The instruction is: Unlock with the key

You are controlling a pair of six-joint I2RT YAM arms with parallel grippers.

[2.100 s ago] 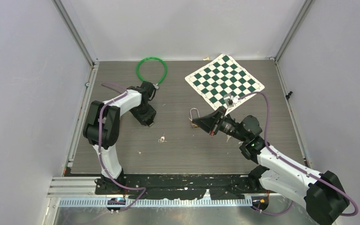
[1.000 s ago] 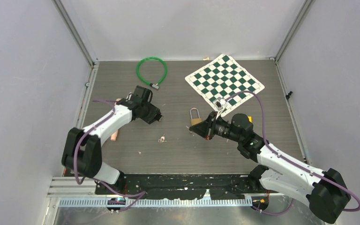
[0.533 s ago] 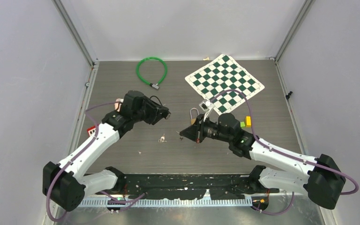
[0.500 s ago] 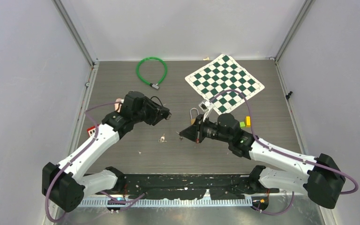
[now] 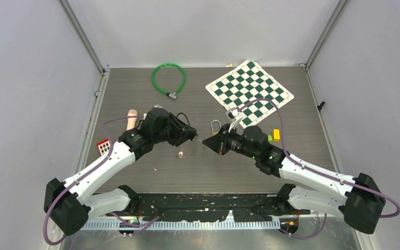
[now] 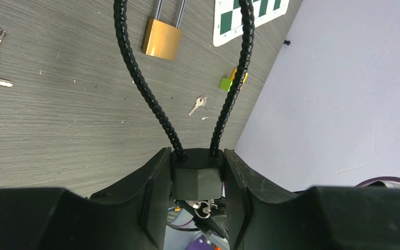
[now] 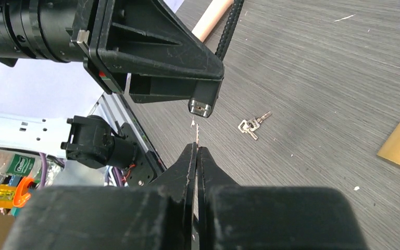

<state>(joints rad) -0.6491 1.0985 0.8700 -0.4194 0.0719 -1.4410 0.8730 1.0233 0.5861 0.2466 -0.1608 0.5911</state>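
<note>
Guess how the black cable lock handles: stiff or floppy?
Probably springy, not limp: the cable holds an open arc from the lock body. Its ribbed sheath looks grippy. Pinched only at the body by the left fingers, it may pivot.

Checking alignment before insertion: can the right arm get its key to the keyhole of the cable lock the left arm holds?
Probably yes: the key in the right fingers points at the cable lock's keyhole end, only open air between, slightly offset.
</note>
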